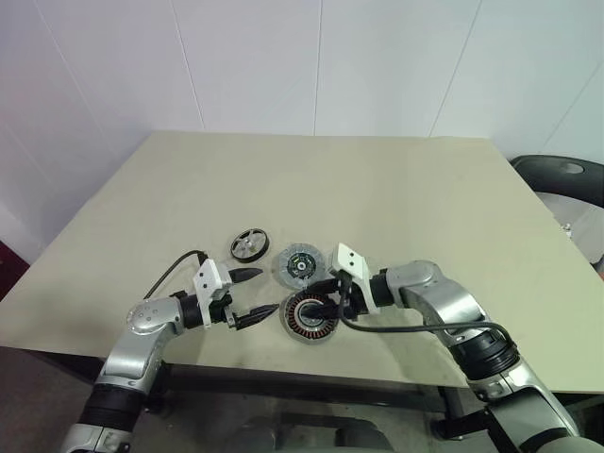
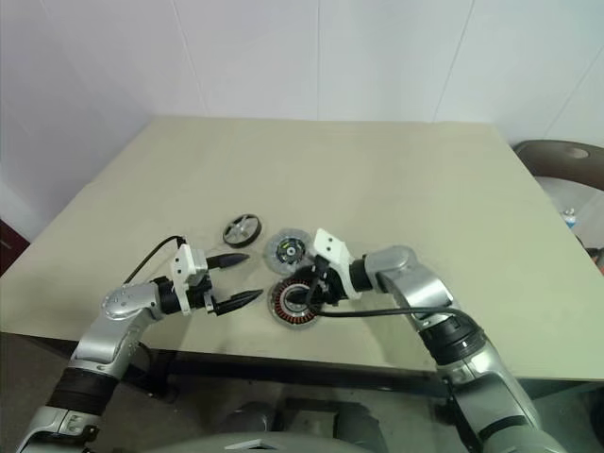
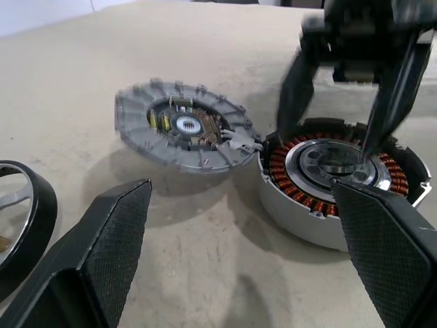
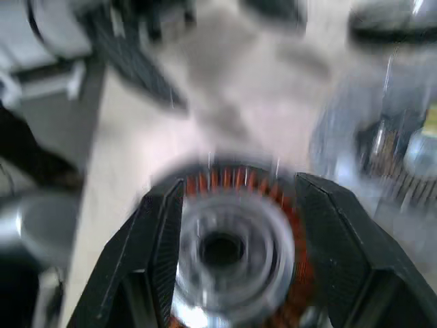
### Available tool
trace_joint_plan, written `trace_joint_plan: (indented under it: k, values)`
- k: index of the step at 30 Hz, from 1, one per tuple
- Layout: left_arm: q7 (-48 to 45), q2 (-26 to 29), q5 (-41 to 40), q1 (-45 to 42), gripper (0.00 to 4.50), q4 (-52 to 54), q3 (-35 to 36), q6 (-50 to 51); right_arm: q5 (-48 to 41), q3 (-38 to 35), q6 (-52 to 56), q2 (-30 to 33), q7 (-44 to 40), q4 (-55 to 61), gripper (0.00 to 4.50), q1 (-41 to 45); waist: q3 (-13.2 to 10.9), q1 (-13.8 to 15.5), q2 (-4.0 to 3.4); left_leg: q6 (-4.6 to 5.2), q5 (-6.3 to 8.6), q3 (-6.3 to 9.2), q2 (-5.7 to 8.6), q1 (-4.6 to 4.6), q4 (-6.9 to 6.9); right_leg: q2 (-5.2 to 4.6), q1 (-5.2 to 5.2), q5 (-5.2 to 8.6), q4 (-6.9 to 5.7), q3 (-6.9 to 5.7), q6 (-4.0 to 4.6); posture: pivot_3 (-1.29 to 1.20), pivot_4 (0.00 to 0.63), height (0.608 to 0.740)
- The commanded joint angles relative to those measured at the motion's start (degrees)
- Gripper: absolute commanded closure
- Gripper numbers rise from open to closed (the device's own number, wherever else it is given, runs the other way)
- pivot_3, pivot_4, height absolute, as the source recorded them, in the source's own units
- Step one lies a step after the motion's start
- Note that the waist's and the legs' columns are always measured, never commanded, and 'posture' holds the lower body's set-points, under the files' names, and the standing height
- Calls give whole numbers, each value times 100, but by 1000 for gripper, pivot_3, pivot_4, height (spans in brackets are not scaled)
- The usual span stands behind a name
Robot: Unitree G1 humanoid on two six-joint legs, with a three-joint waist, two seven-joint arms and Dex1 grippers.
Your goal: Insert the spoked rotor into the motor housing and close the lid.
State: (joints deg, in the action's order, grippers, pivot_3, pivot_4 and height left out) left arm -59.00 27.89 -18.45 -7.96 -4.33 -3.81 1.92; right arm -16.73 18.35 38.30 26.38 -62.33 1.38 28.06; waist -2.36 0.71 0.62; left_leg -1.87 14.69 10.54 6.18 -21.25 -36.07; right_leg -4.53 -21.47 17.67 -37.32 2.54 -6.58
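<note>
Right gripper (image 1: 321, 300) over the motor housing (image 1: 310, 319)!
Fingers parted, straddling its pale centre, gripping nothing; housing sits flat, windings facing up.

Evenly and softly lit from above, bright without harsh glare. Faint, diffuse shadows under the lid (image 3: 183, 128) and motor housing (image 3: 332, 179) on the matte table (image 1: 406, 189). Sharp in both head views, with mild bowing toward the edges. Heavily smeared in the right wrist view (motion blur across windings and background alike). Slightly soft around the right gripper (image 3: 345, 102) in the left wrist view.
</note>
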Motion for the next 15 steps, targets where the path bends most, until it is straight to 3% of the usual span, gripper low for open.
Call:
trace_joint_plan:
  k: [1, 7, 15]
  values:
    - [32, 1, 4, -136, 0, 189, 3, -5, -125, -154, 2, -6, 20, 67, 2451, 138, 0, 4, 0, 0, 0, 0, 0, -1, 0, 0, -2, 0, 0, 0, 0, 0, 0, 740]
    - [67, 7, 35, -155, 0, 182, 9, 5, 16, 185, 5, 195, -158, 139, 4457, 8, 0, 3, 0, 0, 0, -1, 2, -2, -3, -1, -2, 0, 0, 0, 0, 0, 0, 740]
    - [95, -4, 65, -149, 0, 145, 12, -26, 36, 321, 3, 97, 26, 183, 4457, -66, 0, 0, 0, 0, 0, -2, 1, -2, -2, -1, -3, 0, 0, 1, 0, 0, 0, 740]
